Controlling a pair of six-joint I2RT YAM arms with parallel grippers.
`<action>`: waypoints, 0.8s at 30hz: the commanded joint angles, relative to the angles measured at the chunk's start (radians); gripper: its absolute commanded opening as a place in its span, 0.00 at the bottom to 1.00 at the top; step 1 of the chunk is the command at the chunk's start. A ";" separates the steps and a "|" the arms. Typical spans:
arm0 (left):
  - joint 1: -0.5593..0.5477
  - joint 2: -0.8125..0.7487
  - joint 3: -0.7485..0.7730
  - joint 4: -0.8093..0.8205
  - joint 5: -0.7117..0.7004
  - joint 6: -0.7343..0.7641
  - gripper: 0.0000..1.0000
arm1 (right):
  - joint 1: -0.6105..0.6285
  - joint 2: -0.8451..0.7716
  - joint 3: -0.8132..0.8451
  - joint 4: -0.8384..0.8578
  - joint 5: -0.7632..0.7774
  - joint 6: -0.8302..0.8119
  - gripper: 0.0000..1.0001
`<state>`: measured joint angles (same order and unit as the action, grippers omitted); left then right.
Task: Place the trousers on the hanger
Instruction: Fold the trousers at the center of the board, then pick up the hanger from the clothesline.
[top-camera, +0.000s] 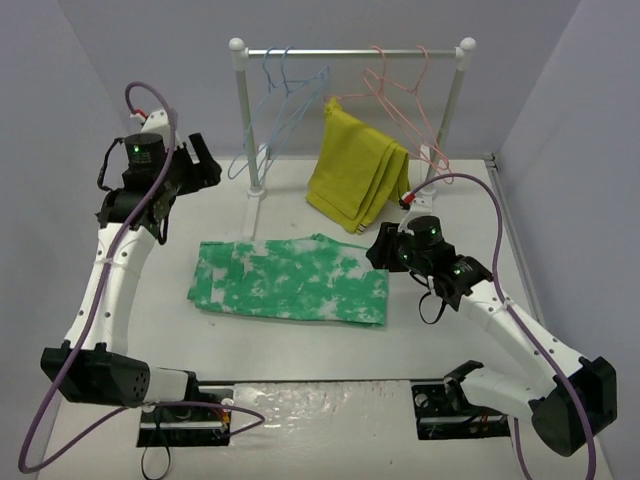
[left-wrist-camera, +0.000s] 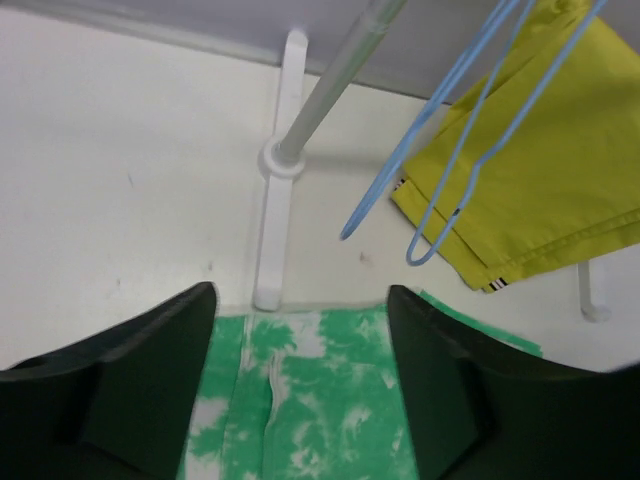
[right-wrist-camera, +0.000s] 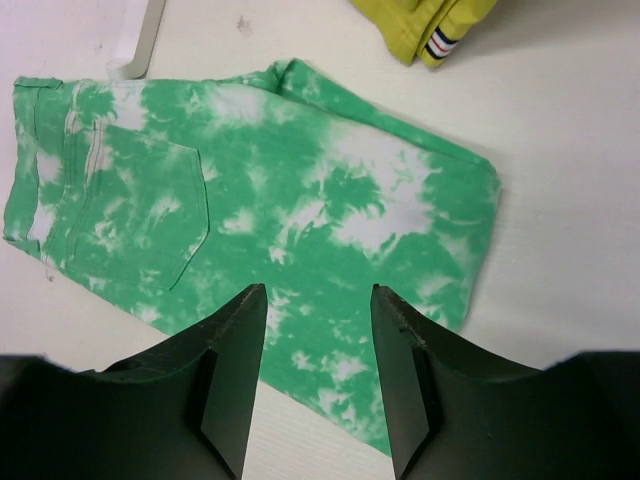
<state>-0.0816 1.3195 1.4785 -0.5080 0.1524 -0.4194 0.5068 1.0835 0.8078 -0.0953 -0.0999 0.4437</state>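
Trousers (top-camera: 290, 280) lie left-right mid-frame, with the right gripper (top-camera: 381, 249) spread at their right end. Left gripper (top-camera: 205, 158), also spread, is nearer the hanger (top-camera: 280, 105) upper-left.

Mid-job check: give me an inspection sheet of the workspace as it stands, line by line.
Surface: white table, a few faint marks.
Job's things: trousers lie folded flat mid-table, not on any hanger; two blue hangers hang bare on the rail.
Clutter: yellow garment under the rail, apart from the trousers; pink hangers on the rail's right half.
Grippers: left gripper open, empty, by the rack's left post; right gripper open, empty, above the trousers.
Cables: purple cables loop along each arm, neither on the trousers.
Surroundings: plain grey walls; nothing else seen.
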 joint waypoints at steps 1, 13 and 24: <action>-0.061 0.088 0.193 0.059 0.076 0.167 0.77 | 0.007 -0.012 0.033 -0.078 0.035 -0.076 0.45; -0.089 0.381 0.483 0.193 0.187 0.249 0.81 | 0.006 -0.070 -0.011 -0.090 -0.006 -0.077 0.47; -0.116 0.528 0.607 0.195 0.125 0.306 0.65 | 0.005 -0.091 -0.039 -0.093 0.003 -0.068 0.48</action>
<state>-0.1965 1.8583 1.9873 -0.3934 0.2909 -0.1455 0.5064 1.0127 0.7667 -0.2115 -0.0948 0.3828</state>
